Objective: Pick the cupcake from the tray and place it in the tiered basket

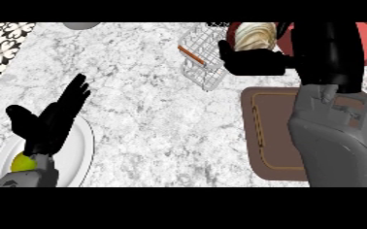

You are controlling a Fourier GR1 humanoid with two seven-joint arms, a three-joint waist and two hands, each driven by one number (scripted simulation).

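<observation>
The cupcake (255,35), cream frosting over a dark base, is held up at the top right with my right hand (252,61) curled round its lower part. It hangs just right of the wire tiered basket (203,57), close to its rim. The brown tray (269,128) lies on the counter below, partly hidden by my right forearm. My left hand (52,114) stays open at the lower left, fingers up, resting.
A white plate (75,154) sits under my left hand, with a yellow-green fruit (22,163) on it. A red object (285,42) shows behind the cupcake. A grey round shape (81,25) is at the top edge.
</observation>
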